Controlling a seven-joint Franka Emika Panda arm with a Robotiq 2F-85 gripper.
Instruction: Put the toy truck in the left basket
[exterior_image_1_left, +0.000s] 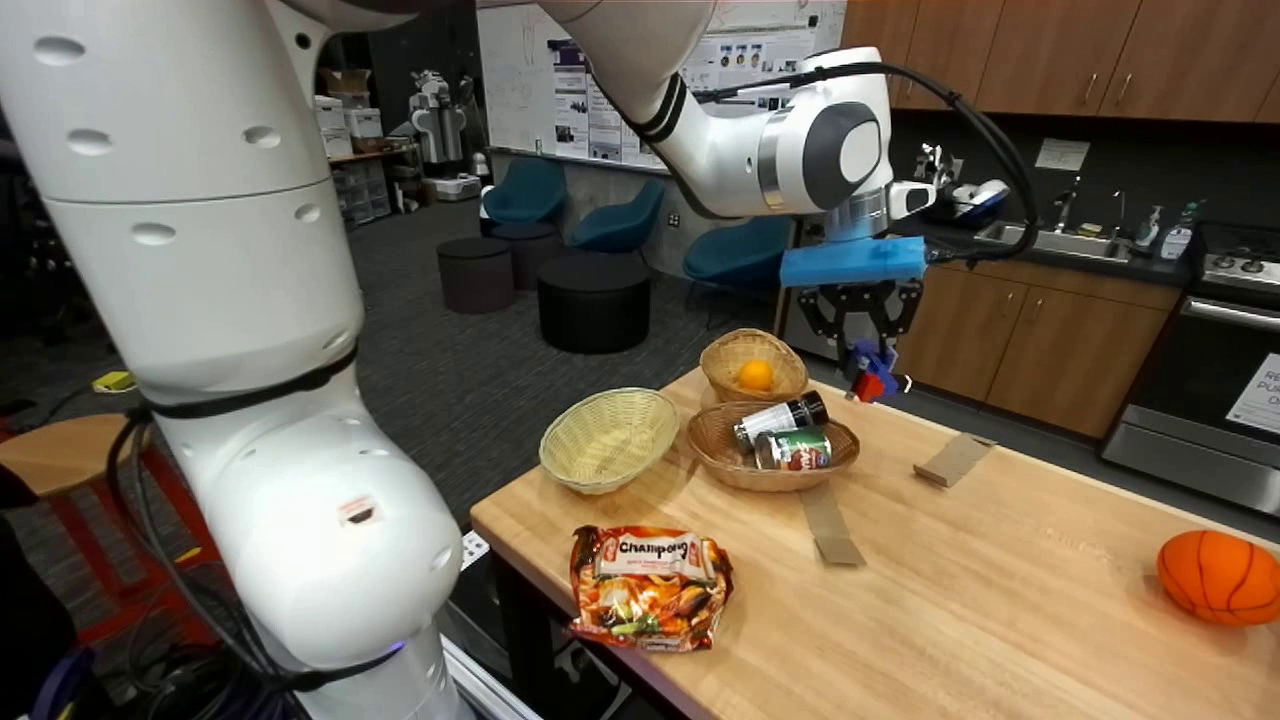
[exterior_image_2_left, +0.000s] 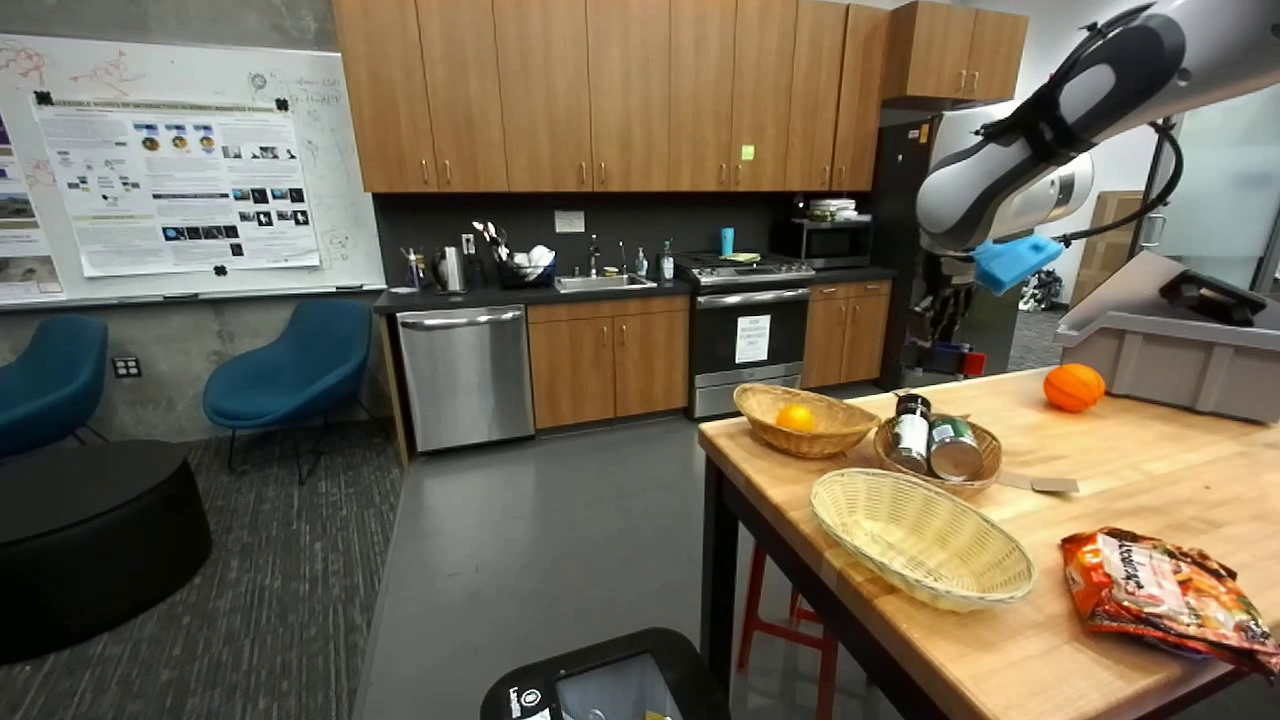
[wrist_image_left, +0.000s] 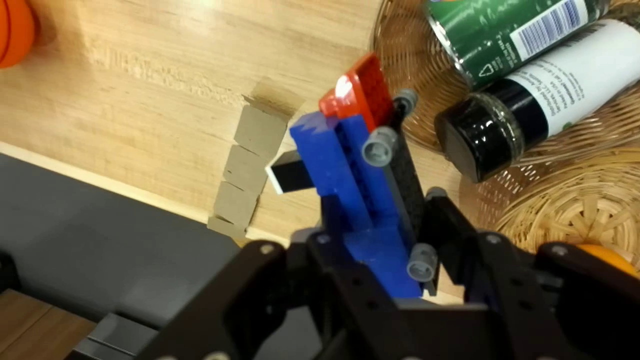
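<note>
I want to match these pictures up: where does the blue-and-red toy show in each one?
In an exterior view: the toy truck, right of centre, mid-height.
In an exterior view: the toy truck, well right, mid-height.
Wrist view: the toy truck, near centre.
Shared landmark: the black-capped container, in all three.

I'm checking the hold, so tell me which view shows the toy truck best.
The wrist view: the toy truck appears large, with its red piece distinct, though the claw covers some of it. Both exterior views show it small in the claw, with little detail beyond blue and red.
</note>
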